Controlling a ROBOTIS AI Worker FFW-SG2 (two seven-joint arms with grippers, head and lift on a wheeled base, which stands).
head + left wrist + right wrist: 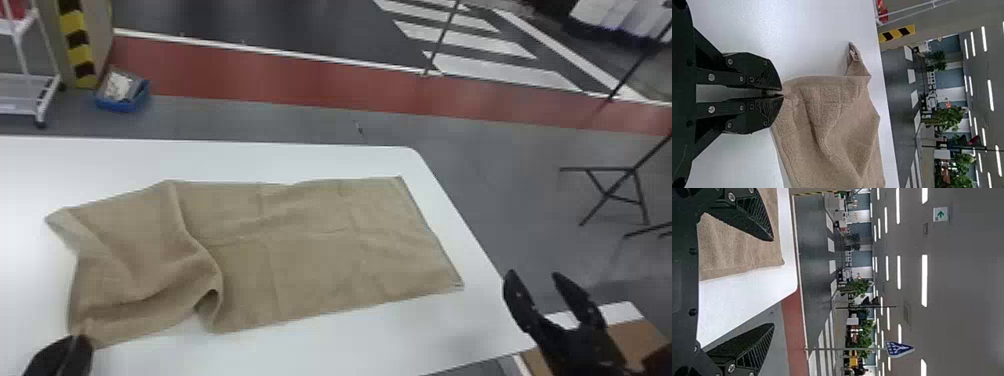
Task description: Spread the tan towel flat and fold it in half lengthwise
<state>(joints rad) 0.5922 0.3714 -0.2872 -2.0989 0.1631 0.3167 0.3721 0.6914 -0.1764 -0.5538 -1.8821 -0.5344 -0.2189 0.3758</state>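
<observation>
Grip: your left gripper (67,345) pinches the near left corner of the tan towel (320,270), fingertips together on the cloth.
Rumples: here's your left part of the towel, all ripples, a raised fold running from the far edge towards you.
Flat stretch: rightward, it lies on the white table (320,345), lightly creased.
Release: your right gripper (534,275) hangs by the table's right edge, fingers spread wide, well apart from the towel.
</observation>
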